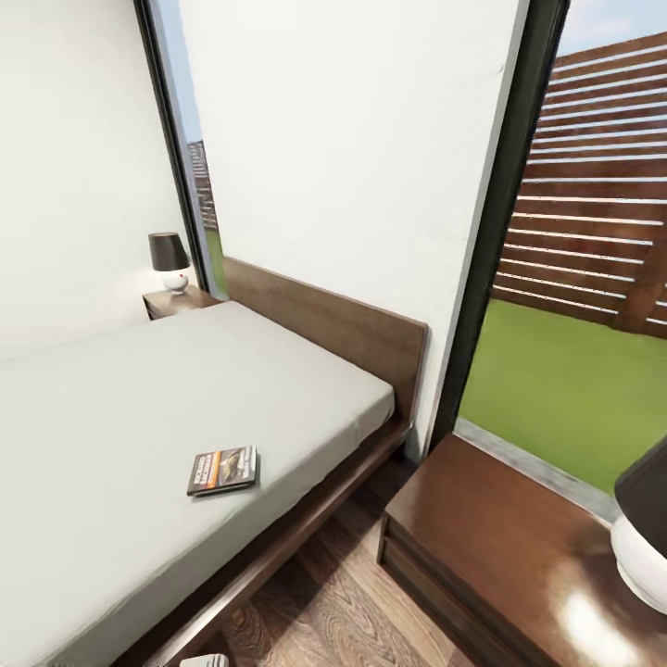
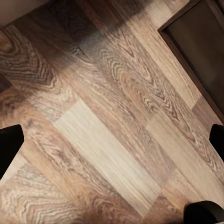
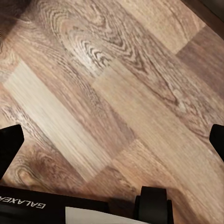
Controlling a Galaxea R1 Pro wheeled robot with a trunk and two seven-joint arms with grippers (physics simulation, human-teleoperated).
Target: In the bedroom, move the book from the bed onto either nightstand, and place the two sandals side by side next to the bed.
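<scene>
Both pincers hung low over bare wood-plank floor [image 2: 107, 140], each looking straight down at it. The left pincer [image 2: 112, 140] had its dark fingertips [image 2: 9, 144] far apart at the two edges of its wrist view with nothing between them, so it stood open and empty. The right pincer [image 3: 112, 140] showed the same wide gap over the planks and was likewise open and empty. In the left wrist view a dark wooden edge, most likely part of the near nightstand, lay off to one side of the left pincer, apart from it.

Ahead of the pincers and higher, the bed [image 1: 306, 547] ran off to the left, its dark frame edging a plain light-grey mattress. The book [image 1: 223, 470] lay flat on the mattress close to the near edge, well clear of both pincers and untouched. To the right of it, across a strip of floor, stood the near nightstand [image 1: 482, 537], its glossy top bare except for a lamp [image 1: 644, 528] at the far right. Farther off, past the headboard corner, a second nightstand [image 1: 181, 301] carried a small dark-shaded lamp [image 1: 169, 261] against the white wall.

As far as this showed, the task had barely begun: the book was still on the bed, and neither nightstand held it. The next step looked like raising an arm to the mattress edge for the book. The sandals' state could not be judged.
</scene>
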